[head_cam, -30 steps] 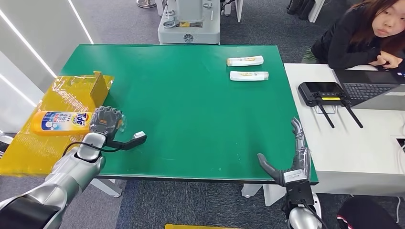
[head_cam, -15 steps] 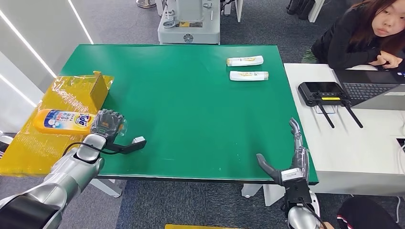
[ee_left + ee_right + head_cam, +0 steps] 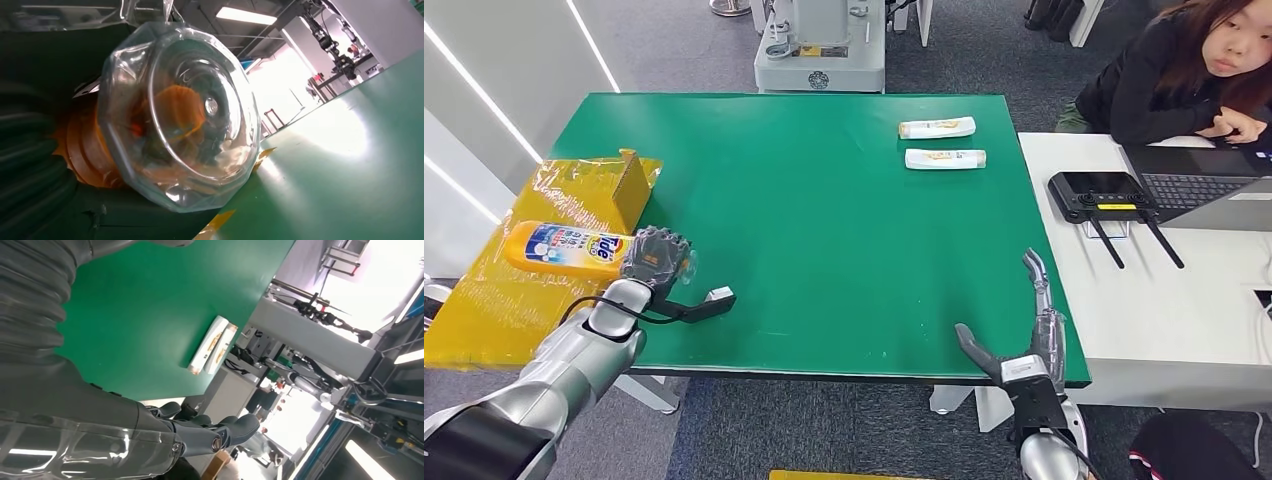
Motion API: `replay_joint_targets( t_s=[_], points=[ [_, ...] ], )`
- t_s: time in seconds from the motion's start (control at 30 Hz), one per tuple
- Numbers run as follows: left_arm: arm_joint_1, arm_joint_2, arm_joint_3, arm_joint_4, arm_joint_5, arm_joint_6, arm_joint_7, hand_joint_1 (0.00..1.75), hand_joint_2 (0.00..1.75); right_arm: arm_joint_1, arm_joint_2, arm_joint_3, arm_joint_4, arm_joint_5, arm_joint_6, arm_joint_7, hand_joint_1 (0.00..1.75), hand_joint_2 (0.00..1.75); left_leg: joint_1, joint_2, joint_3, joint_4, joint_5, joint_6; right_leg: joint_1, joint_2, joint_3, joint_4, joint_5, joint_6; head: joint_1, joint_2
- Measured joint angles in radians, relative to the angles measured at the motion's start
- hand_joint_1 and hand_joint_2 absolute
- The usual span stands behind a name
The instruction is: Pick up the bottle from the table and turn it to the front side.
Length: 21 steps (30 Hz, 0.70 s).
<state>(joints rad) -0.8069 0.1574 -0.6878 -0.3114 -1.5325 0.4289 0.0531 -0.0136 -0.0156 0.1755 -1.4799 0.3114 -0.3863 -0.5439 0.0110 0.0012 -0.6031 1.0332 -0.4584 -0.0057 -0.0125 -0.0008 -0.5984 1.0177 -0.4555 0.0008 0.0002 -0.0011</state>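
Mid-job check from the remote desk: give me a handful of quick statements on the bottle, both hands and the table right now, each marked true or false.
1. The left hand holds the orange bottle by its cap end. True.
2. The bottle stands upright on the green table. False: it lies sideways in the hand, over the yellow box beside the table.
3. The bottle's Tide label faces up toward the head camera. True.
4. The right hand grips one of the white tubes. False: it is open at the table's near edge, holding nothing.
5. Two white tubes lie side by side at the table's far right. True.
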Motion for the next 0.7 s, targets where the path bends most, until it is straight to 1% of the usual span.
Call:
replay_joint_targets(
  t_s=[0.13, 0.33, 0.53, 0.7],
  points=[
    [0.000, 0.006, 0.000, 0.006, 0.023, -0.023, 0.004, 1.75, 1.75, 0.015, -0.007, 0.000, -0.005, 0.003, 0.000, 0.007, 0.00, 1.75, 0.000, 0.000, 0.000, 0.000, 0.000, 0.000, 0.000, 0.000, 0.000, 0.000, 0.000, 0.000, 0.000, 0.000],
    [0.000, 0.027, 0.004, 0.017, 0.047, -0.020, -0.010, 1.75, 1.75, 0.031, -0.027, 0.003, -0.003, -0.014, 0.010, -0.004, 0.00, 1.75, 0.000, 0.000, 0.000, 0.000, 0.000, 0.000, 0.000, 0.000, 0.000, 0.000, 0.000, 0.000, 0.000, 0.000],
    [0.013, 0.051, 0.034, 0.023, 0.078, 0.053, -0.051, 1.75, 1.75, 0.032, -0.049, 0.033, 0.011, -0.044, 0.001, -0.015, 0.00, 1.75, 0.000, 0.000, 0.000, 0.000, 0.000, 0.000, 0.000, 0.000, 0.000, 0.000, 0.000, 0.000, 0.000, 0.000],
    [0.028, 0.054, 0.071, 0.023, 0.133, 0.114, -0.122, 1.75, 1.75, 0.025, -0.065, 0.061, 0.029, -0.063, -0.005, -0.015, 0.00, 1.75, 0.000, 0.000, 0.000, 0.000, 0.000, 0.000, 0.000, 0.000, 0.000, 0.000, 0.000, 0.000, 0.000, 0.000]
  ],
)
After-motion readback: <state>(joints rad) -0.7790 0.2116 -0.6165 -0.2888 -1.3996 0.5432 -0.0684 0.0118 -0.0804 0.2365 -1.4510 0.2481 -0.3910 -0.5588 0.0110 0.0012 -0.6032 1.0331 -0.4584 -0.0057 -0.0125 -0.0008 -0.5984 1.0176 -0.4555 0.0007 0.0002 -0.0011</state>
